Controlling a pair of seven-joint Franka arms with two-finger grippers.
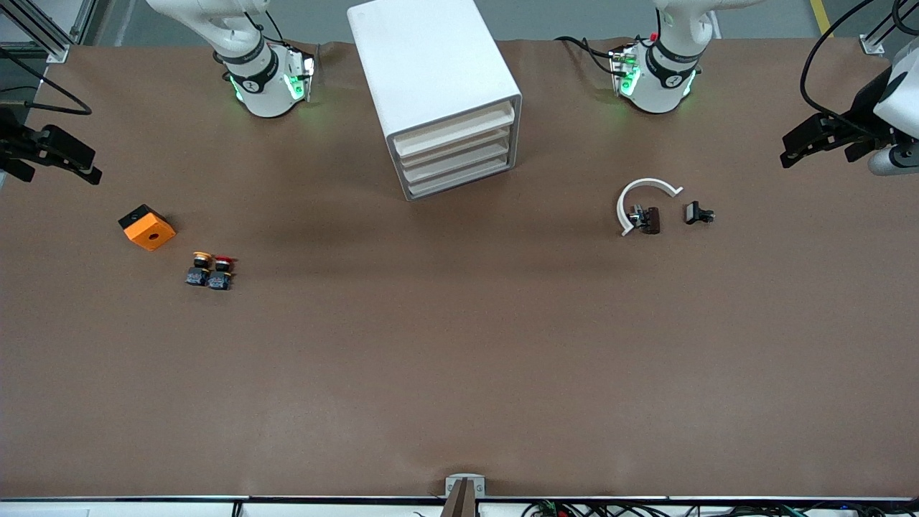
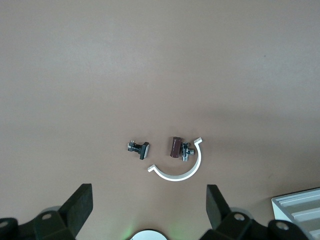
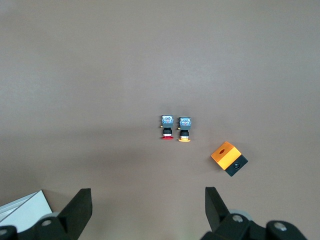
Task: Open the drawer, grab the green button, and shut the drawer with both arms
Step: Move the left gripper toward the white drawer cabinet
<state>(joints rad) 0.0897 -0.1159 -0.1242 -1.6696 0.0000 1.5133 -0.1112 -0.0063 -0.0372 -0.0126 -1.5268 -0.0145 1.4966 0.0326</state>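
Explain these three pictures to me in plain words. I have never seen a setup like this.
These are two white robot arms at a brown table. The large picture looks down from a high camera facing them. The other two come from cameras on each arm's wrist.

The left pincer hangs open over a curved white clip, a small brown part and a small black part. The right pincer hangs open over a yellow-capped button, a red-capped button and an orange block. Neither holds anything.

Between the arms' bases stands a white cabinet with three stacked drawers, all shut. No green-capped button shows anywhere, so it may be inside a drawer.
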